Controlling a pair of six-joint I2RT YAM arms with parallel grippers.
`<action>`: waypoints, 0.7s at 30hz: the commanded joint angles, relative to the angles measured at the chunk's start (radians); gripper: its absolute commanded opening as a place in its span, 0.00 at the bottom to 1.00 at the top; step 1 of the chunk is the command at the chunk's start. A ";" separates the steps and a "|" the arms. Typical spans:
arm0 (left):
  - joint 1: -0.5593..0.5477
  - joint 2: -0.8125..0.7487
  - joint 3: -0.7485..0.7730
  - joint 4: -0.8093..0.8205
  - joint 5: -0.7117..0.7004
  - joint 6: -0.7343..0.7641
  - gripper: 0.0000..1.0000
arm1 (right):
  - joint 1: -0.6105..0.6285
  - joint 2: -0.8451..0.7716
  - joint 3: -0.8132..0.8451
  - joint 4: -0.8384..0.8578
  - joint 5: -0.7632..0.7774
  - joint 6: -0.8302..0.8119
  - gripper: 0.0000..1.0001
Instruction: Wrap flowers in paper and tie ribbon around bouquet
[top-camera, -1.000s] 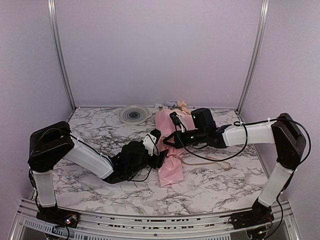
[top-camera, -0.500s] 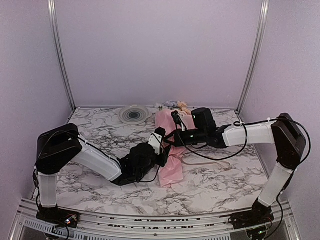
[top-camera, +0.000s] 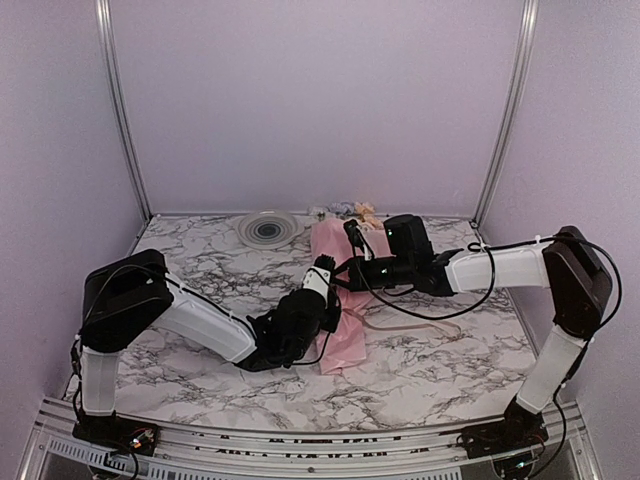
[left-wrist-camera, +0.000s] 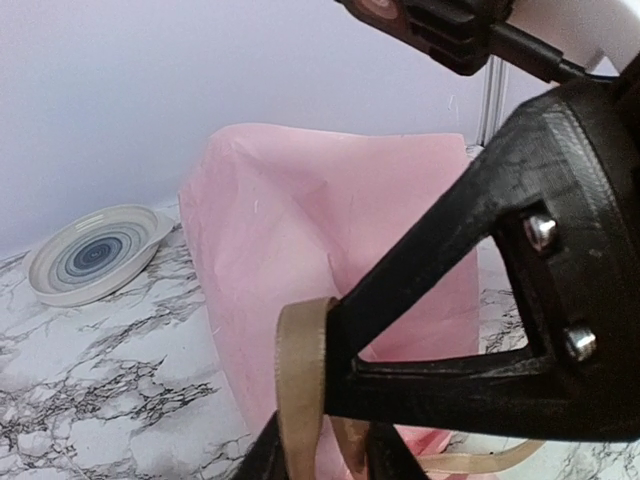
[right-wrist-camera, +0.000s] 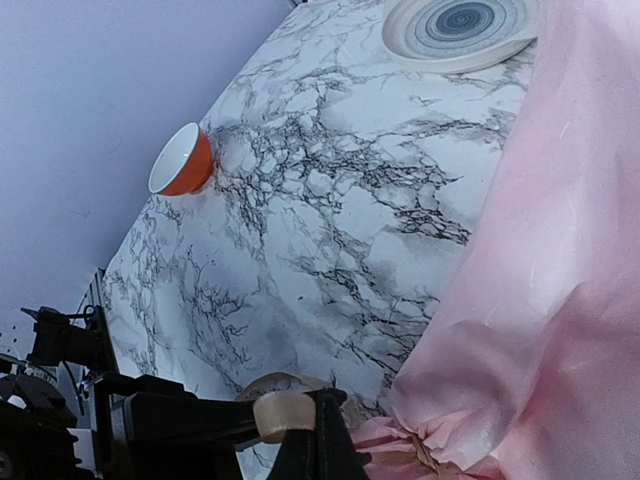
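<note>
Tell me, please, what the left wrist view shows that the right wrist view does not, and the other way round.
Only the left wrist view: a large black angular bracket with two silver screws, very close on the right side.
Only the right wrist view: a small orange bowl with a white inside.
Both: the round white plate with blue rings, the light-pink paper bundle, the thin tan ribbon and the white marble-patterned table.

Lighting even, diffuse, mod. bright; no glare; faint soft shadows under arms on table; top view sharp, slight bowing at edges; wrist views: ribbon close to lens soft, bg reasonably clear.
</note>
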 joint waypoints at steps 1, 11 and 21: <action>-0.002 0.022 0.035 -0.043 -0.046 -0.016 0.12 | 0.007 -0.027 0.005 0.020 -0.003 0.008 0.00; 0.002 0.011 0.018 -0.036 -0.010 -0.017 0.00 | 0.007 -0.045 0.030 -0.050 0.029 -0.021 0.15; 0.012 -0.003 -0.019 0.006 0.015 -0.027 0.00 | -0.155 -0.330 -0.014 -0.601 0.359 -0.128 0.47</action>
